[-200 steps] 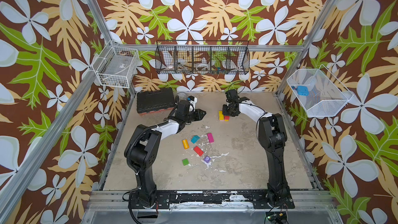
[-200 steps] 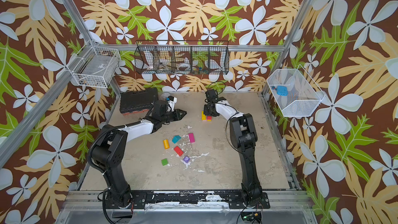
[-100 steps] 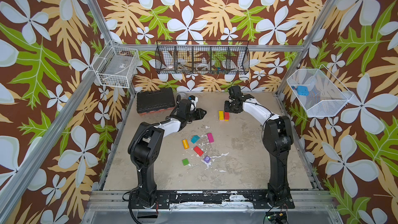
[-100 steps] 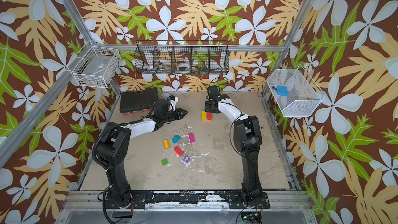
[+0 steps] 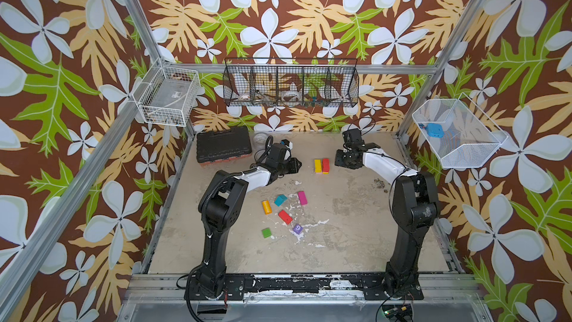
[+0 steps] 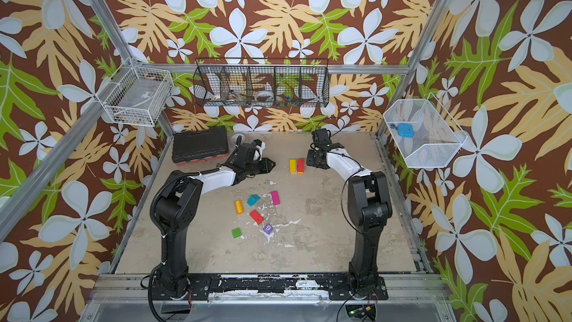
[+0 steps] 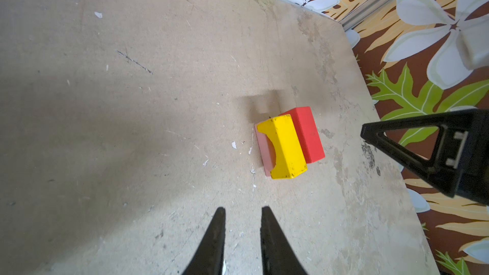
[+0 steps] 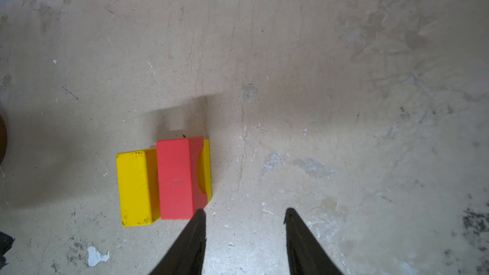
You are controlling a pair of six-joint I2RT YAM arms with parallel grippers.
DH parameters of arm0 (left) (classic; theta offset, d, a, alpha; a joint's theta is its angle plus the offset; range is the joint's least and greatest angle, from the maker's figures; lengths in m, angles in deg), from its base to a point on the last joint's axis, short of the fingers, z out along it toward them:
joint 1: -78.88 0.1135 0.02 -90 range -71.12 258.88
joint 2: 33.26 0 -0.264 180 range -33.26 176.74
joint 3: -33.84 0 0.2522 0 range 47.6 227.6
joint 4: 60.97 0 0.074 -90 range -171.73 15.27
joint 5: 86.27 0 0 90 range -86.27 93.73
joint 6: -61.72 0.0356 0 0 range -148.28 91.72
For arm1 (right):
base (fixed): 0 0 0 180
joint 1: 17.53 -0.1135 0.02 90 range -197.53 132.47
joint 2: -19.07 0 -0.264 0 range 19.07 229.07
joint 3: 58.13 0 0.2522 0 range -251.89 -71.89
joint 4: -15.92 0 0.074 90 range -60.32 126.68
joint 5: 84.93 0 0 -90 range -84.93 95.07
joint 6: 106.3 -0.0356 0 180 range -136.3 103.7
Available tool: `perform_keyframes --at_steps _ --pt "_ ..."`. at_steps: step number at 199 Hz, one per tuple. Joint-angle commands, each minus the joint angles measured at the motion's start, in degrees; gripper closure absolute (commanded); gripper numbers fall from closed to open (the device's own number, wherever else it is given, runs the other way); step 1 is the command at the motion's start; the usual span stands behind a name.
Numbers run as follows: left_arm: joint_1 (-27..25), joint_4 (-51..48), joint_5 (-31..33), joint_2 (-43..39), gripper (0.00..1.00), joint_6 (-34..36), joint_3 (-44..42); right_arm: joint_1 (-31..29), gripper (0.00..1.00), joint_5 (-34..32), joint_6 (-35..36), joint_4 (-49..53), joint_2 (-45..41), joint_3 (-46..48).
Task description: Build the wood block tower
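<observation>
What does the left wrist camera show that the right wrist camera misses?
Only the left wrist view shows the flowered wall, the right arm's jaws, and a pink block under the yellow block. Only the right wrist view shows a curved notch in the side of the red block, with yellow behind it. Both show the yellow and red blocks side by side on the sandy table, beyond each arm's own open, empty jaws.

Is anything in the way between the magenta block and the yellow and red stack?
Nothing visible. Only bare table lies between the magenta block and the stack; the left gripper and right gripper flank the stack.
</observation>
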Motion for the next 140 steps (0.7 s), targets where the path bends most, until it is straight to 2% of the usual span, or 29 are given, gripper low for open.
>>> perform_keyframes --at_steps 1,57,140 --pt "-0.90 -2.15 1.15 1.62 0.74 1.31 2.52 0.03 0.52 1.02 -0.42 -1.18 2.32 -1.30" --pt "-2.68 -6.23 2.28 7.78 0.74 1.92 10.22 0.04 0.52 1.78 -0.16 -0.44 6.84 -4.68" --pt "-4.86 -7.61 5.76 10.41 0.74 2.37 12.89 0.03 0.52 1.98 0.53 -1.97 7.21 -3.85"
